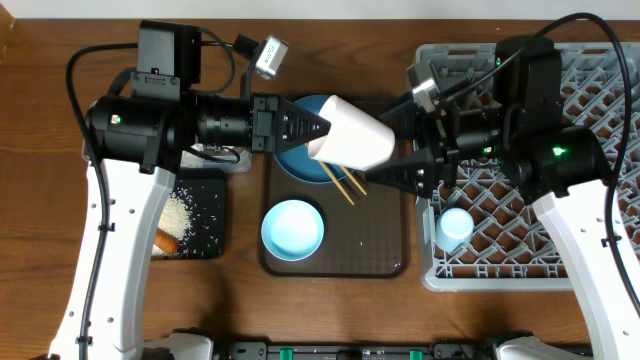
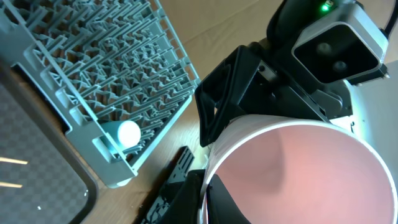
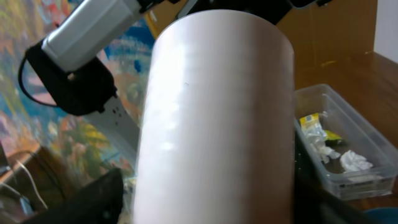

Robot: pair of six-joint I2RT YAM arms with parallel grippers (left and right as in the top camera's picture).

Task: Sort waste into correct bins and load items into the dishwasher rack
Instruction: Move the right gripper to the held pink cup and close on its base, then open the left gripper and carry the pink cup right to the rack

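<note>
The wooden desk [image 1: 330, 312] carried a brown serving tray [image 1: 385, 250] at its middle, and everything else lay around that tray. Above the tray's far half hung the pinkish-white cup [image 1: 355, 132], tipped on its side. The left end effector [image 1: 318, 130] was clamped on the cup's rim, one finger inside the mouth. The right end effector [image 1: 380, 145] stood wide apart on either side of the cup's closed end; it seemed not to press on it, though the wrist view was too close to be sure. On the tray lay the dark-blue plate [image 1: 295, 160], the wooden chopsticks [image 1: 345, 185] and the pale-blue bowl [image 1: 292, 228]. Right of the tray stood the grey rack [image 1: 500, 275], with the light-blue cup [image 1: 455, 225] in its near corner beside the tray. Left of the tray sat the black tray [image 1: 205, 220], holding rice grains [image 1: 180, 215] and the orange stick [image 1: 166, 241]. The clear tub [image 3: 367, 140] held the napkin [image 3: 351, 160] and the wrapper [image 3: 311, 127].
</note>
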